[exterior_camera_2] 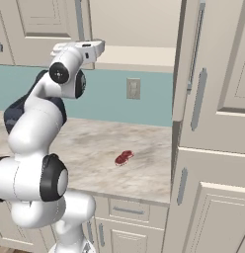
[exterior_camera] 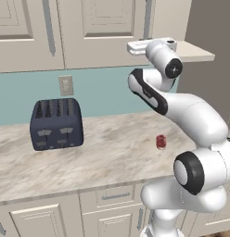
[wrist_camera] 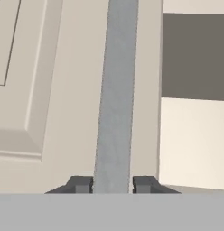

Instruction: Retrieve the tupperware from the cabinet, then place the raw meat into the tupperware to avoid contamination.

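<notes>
My gripper point(wrist_camera: 112, 185) is up at the beige wall cabinet point(exterior_camera: 103, 28). Its two dark fingertips point(wrist_camera: 80, 184) press against either side of a long vertical grey bar handle point(wrist_camera: 114, 99) on a closed raised-panel door. Just past that door's edge the cabinet stands open, showing a dark interior and a plain beige shelf point(wrist_camera: 195, 140). The tupperware is out of view. The raw meat point(exterior_camera: 161, 141) point(exterior_camera_2: 124, 157), a small red chunk with pale streaks, lies on the marble counter point(exterior_camera: 103, 152) well below the hand.
A dark blue toaster point(exterior_camera: 56, 124) sits at the left of the counter against the teal wall. The cabinet's right door point(exterior_camera_2: 213, 74) is swung open over the counter's right end. A wall outlet point(exterior_camera_2: 133, 88) is under the shelf. Drawer fronts line the counter's front.
</notes>
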